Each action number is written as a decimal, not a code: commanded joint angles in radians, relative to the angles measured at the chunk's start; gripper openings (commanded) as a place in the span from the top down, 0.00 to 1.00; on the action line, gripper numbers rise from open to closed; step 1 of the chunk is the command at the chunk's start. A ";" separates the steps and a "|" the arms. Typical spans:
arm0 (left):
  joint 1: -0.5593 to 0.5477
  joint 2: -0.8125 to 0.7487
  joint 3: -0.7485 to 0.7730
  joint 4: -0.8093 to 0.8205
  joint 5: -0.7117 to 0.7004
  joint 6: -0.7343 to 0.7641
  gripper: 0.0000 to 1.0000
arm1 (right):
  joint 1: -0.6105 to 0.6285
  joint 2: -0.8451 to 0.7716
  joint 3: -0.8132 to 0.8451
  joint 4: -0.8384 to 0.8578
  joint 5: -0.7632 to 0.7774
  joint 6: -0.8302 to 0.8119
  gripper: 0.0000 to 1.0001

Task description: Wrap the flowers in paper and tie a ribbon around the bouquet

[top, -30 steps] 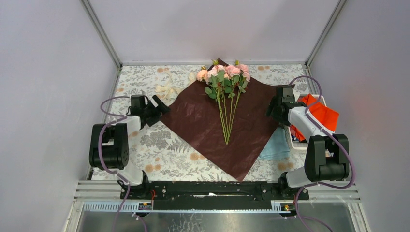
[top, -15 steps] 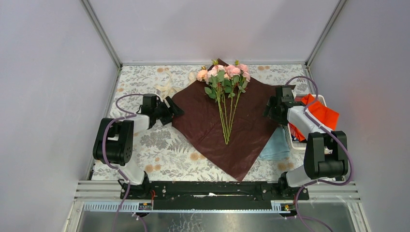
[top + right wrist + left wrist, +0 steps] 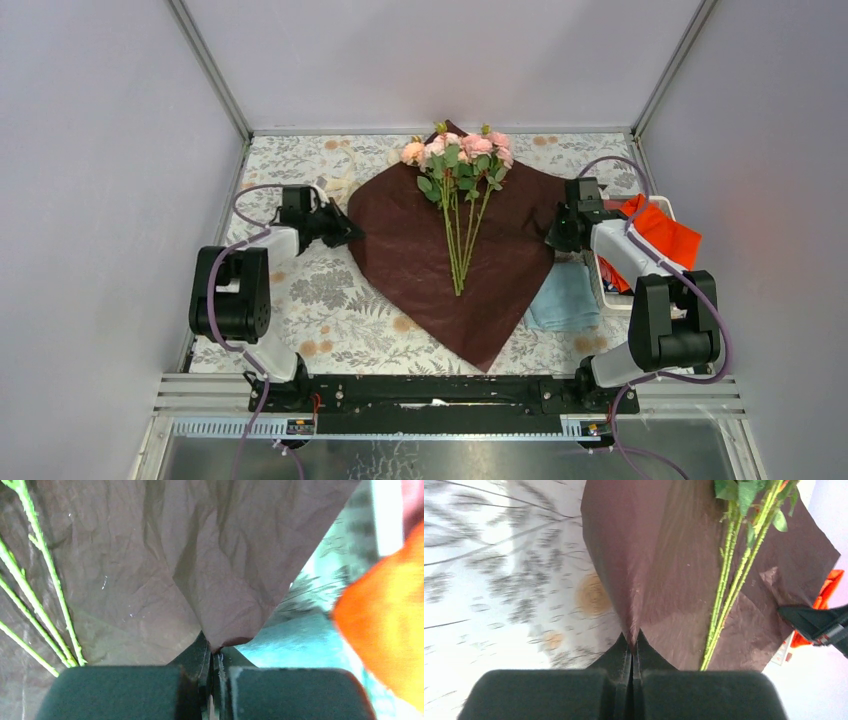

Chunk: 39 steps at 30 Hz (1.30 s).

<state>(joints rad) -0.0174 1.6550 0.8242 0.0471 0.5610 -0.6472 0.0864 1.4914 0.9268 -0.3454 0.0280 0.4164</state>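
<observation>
a dark crimson sheet of paper (image 3: pixel 410 265) lies like a diamond in the middle of a table covered by a fern-print cloth (image 3: pixel 330 300). the flowers (image 3: pixel 457 155) rest down its centre, pink blooms at the far corner and thin green stems pointing toward the arms. the paper looks light, thin and crinkly. it should crease and hold a fold, but could tear or slip free if tugged hard. its two side corners seem the natural places to take hold for folding it over the stems. the flowers look light and delicate and lie loose on the sheet, so they may roll as the paper lifts. the left gripper (image 3: pixel 631 650) is pinched tight on the paper's left corner, and the sheet rises from between its fingers in a tented fold. the right gripper (image 3: pixel 214 652) is likewise clamped on the right corner, near a light blue cloth (image 3: pixel 565 300) and an orange-red cloth (image 3: pixel 665 235). the cream ribbon (image 3: pixel 338 186) lies on the table just beyond the left gripper, untouched.
</observation>
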 commanded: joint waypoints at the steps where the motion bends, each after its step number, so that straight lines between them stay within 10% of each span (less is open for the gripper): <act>1: 0.117 -0.060 0.015 -0.126 -0.003 0.139 1.00 | 0.111 -0.031 0.043 0.025 -0.060 0.020 1.00; 6: 0.166 -0.099 -0.032 -0.160 0.045 0.233 1.00 | 0.150 -0.025 0.073 -0.034 -0.064 0.047 0.95; 10: 0.167 -0.100 -0.033 -0.173 0.081 0.282 1.00 | 0.150 -0.094 0.108 -0.132 0.137 0.017 0.46; 17: 0.160 -0.119 -0.013 -0.183 0.115 0.316 1.00 | 0.280 -0.162 0.258 -0.149 0.449 -0.059 0.36; 26: 0.158 -0.103 -0.010 -0.184 0.089 0.339 1.00 | 0.570 0.115 0.328 0.044 -0.287 -0.392 0.35; 33: 0.158 -0.088 -0.011 -0.170 0.086 0.337 1.00 | 0.743 -0.272 -0.175 0.094 -0.648 -1.276 0.14; 39: 0.157 -0.070 -0.020 -0.167 0.087 0.342 1.00 | 0.850 -0.293 -0.212 -0.167 -0.552 -1.559 0.09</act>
<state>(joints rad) 0.1444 1.5673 0.7959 -0.1295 0.6472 -0.3283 0.8623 1.1412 0.6857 -0.3645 -0.5255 -0.7769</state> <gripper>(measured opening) 0.006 0.900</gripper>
